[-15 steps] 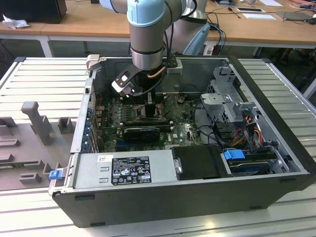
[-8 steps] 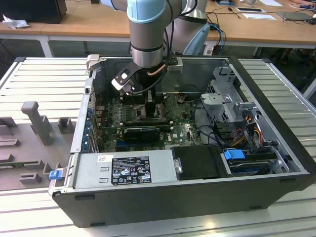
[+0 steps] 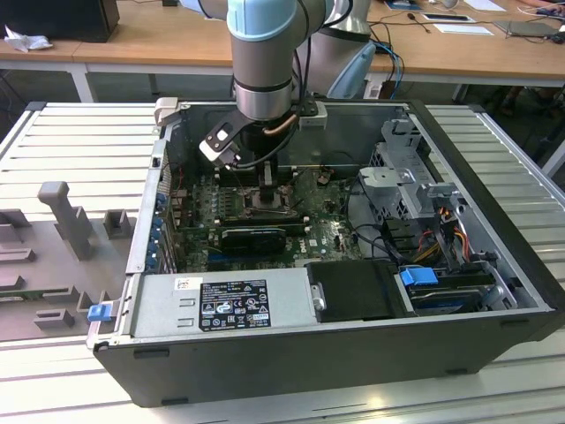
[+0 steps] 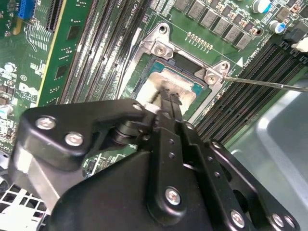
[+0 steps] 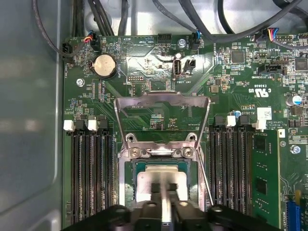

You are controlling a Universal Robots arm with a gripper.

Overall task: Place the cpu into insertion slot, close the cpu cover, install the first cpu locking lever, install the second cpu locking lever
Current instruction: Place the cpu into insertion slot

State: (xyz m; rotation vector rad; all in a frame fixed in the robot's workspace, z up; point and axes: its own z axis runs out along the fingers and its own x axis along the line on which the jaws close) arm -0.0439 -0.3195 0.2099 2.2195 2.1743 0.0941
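Covering part of the cpu [image 5: 146, 182] in the insertion slot [image 5: 131, 190] — hand [image 5: 163, 190], fingers [image 5: 155, 188] apparently closed together.

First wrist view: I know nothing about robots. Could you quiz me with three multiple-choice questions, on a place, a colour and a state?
1. The gripper is nearest to: A the cpu; B the coin battery; C the blue latch.
2. The motherboard is: A red; B green; C white.
3. The cpu cover is: A shut over the cpu; B swung open; C outside the case.
Answers: A, its tip is at the cpu, over the insertion slot; B, green all over; B, the frame lies back on its hinge.
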